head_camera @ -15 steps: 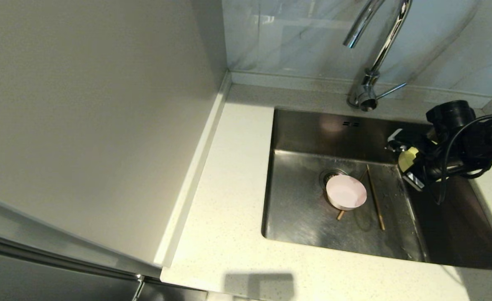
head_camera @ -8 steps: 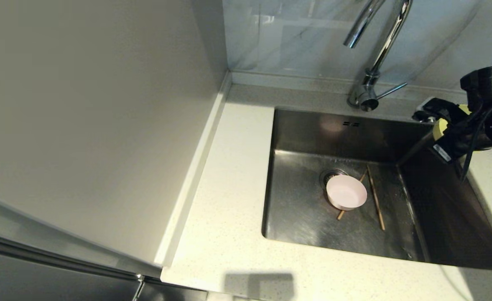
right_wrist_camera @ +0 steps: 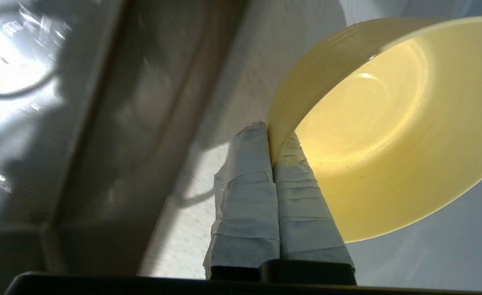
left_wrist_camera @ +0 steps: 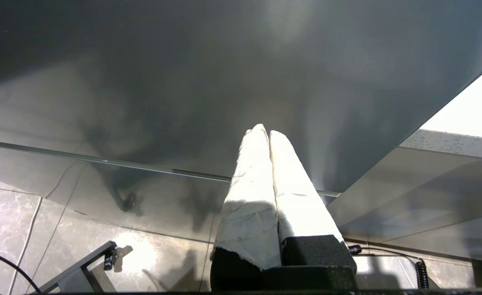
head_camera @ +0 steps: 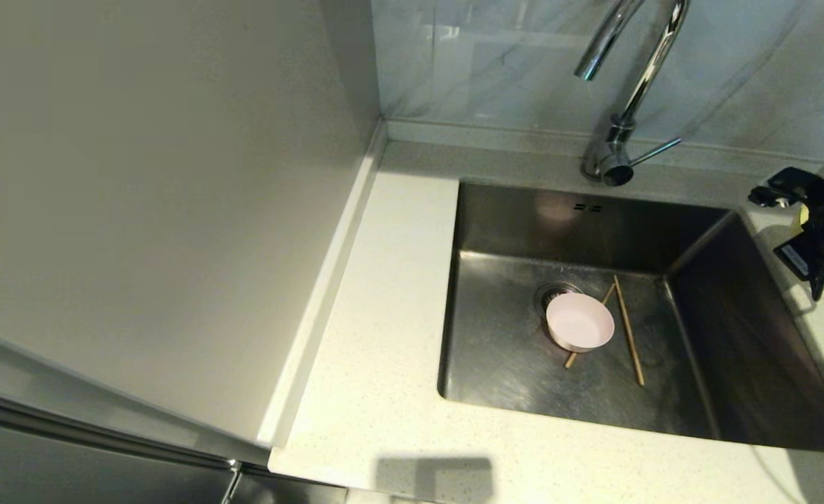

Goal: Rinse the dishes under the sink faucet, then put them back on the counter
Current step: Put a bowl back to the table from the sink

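Yellow bowl [right_wrist_camera: 388,135] pinched by its rim in the right gripper [right_wrist_camera: 270,135] at far right over the counter [head_camera: 383,392], pink bowl [head_camera: 580,322] and chopsticks [head_camera: 629,339] mid-frame in the sink [head_camera: 755,364], left gripper [left_wrist_camera: 268,132] parked, fingers together.

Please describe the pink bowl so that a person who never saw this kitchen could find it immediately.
Look into the steel sink below the chrome faucet. On its floor, right beside the round drain, stands a small pale pink bowl, upright. Two thin wooden chopsticks lie by it; unlike the yellow bowl pinched in the right gripper over the counter, it is untouched.
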